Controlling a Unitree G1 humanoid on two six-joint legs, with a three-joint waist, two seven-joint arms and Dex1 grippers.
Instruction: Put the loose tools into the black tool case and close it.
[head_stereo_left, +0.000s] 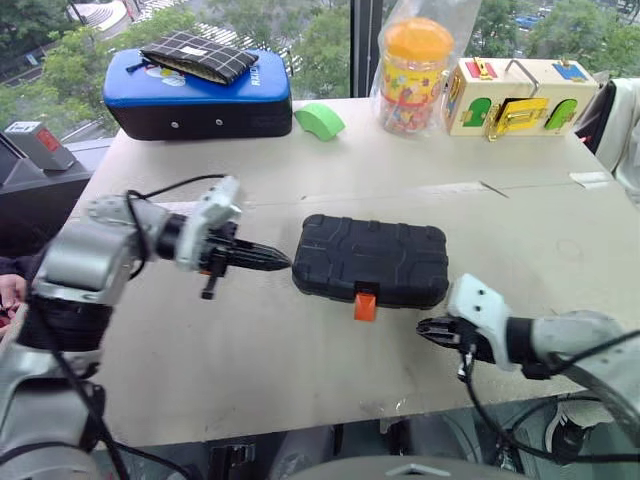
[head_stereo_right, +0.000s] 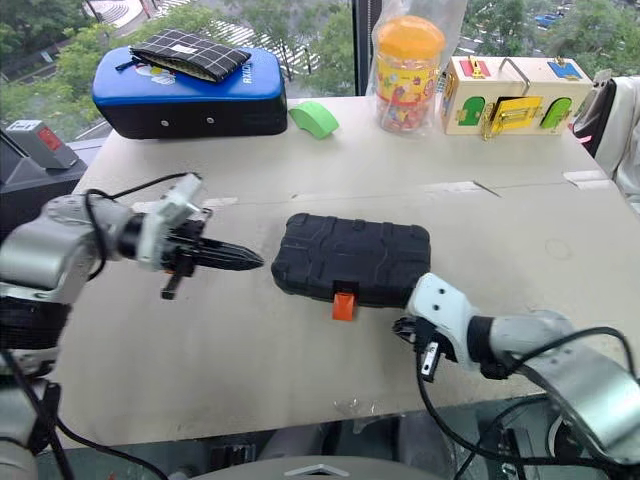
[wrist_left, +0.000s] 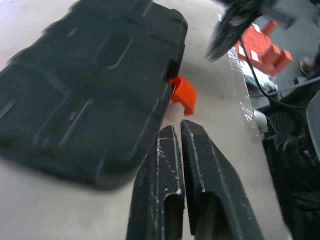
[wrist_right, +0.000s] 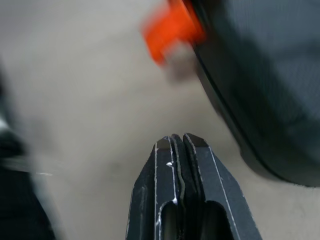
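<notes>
Lying shut with its long axis across the surface (head_stereo_left: 250, 370), the black tool case (head_stereo_left: 372, 258) is flanked by the left gripper (head_stereo_left: 268, 261) and right gripper (head_stereo_left: 432, 327), both with jaws clenched empty.

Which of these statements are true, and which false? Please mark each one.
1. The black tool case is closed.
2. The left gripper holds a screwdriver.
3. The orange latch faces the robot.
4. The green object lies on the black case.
1. True: the black tool case lies shut.
2. False: the left gripper is shut and holds nothing.
3. True: the orange latch sits on the near edge.
4. False: the green object lies on the table, beside the blue case.
</notes>
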